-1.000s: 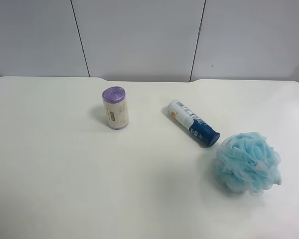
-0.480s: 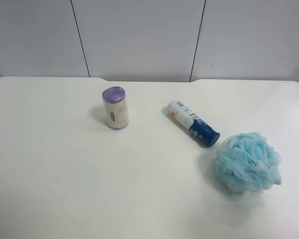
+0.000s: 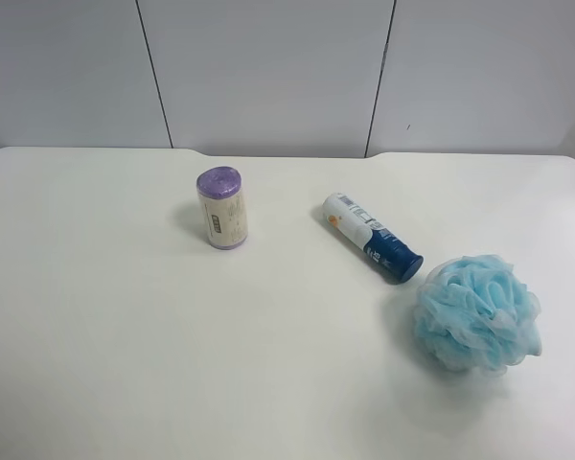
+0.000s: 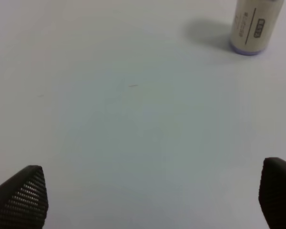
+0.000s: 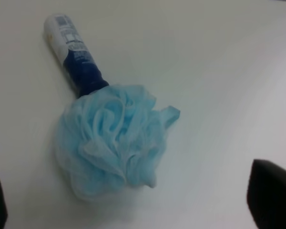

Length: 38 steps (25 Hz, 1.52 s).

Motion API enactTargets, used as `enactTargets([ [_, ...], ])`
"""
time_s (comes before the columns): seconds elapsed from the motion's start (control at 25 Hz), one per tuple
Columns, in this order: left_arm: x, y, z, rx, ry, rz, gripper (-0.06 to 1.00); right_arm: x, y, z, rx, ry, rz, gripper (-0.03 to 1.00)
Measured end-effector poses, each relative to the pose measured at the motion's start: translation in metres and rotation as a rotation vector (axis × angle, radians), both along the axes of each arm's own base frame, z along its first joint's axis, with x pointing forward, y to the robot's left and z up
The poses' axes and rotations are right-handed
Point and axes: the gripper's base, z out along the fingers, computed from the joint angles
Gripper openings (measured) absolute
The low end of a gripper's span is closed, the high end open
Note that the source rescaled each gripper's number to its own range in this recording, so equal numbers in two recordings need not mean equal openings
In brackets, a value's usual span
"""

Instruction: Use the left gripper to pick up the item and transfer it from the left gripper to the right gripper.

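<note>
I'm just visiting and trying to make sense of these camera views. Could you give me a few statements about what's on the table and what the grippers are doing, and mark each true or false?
1. The blue bath pouf lies on the table, held by nothing. True.
2. The purple-topped roll lies on its side. False: it stands upright.
3. The white-and-navy tube lies on its side, its navy end toward the pouf. True.
4. The left gripper is shut on the pouf. False: its jaws are wide apart over bare table, with only the roll in its view.
5. The right gripper is open, with the pouf in its view. True.
6. The pouf is the smallest object. False: it is the largest.
</note>
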Motion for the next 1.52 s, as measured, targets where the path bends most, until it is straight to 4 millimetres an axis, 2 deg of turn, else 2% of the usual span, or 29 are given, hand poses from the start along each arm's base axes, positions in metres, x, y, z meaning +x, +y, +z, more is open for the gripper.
enactTargets([
  [0.76, 0.0, 0.0, 0.0, 0.0, 0.0, 0.0, 0.87, 0.0061, 0.0014, -0.0039, 0.005, -0.026, -0.002, 1.0],
  [1.04, 0.0, 0.0, 0.0, 0.0, 0.0, 0.0, 0.87, 0.0058, 0.0023, -0.0039, 0.003, -0.026, -0.144, 1.0],
  [1.52, 0.0, 0.0, 0.0, 0.0, 0.0, 0.0, 0.87, 0.0058, 0.0023, -0.0039, 0.004, -0.026, -0.155, 1.0],
])
